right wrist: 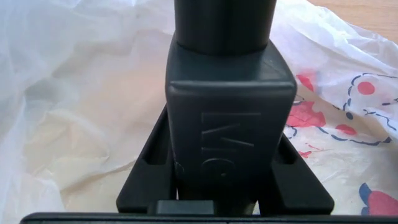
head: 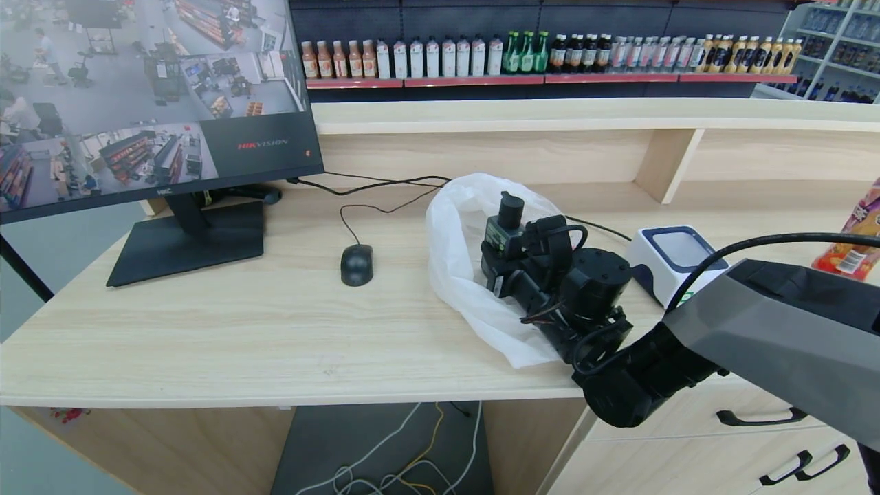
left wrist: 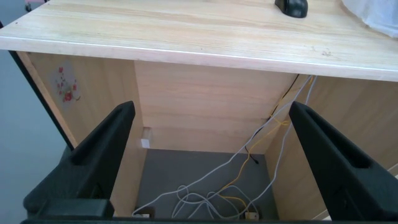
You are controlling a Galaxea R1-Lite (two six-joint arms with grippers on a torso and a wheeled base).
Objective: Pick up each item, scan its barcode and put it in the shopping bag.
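My right gripper (head: pixel 502 265) is shut on a dark bottle (head: pixel 505 227) with a black cap, held upright inside the mouth of the white plastic shopping bag (head: pixel 457 254) on the counter. In the right wrist view the dark bottle (right wrist: pixel 230 118) stands between the fingers (right wrist: pixel 146 180), with the bag's white film (right wrist: pixel 74 93) all around it. The white barcode scanner (head: pixel 677 258) sits just right of the bag. My left gripper (left wrist: pixel 211 155) hangs open above counter height, out beyond the counter's front edge, with nothing between its fingers (left wrist: pixel 102 149).
A monitor (head: pixel 144 96) on a black stand is at the counter's back left, with a black mouse (head: pixel 357 264) and its cable beside the bag. A colourful snack pack (head: pixel 856 237) lies at the far right. Loose cables (left wrist: pixel 224 186) hang under the counter.
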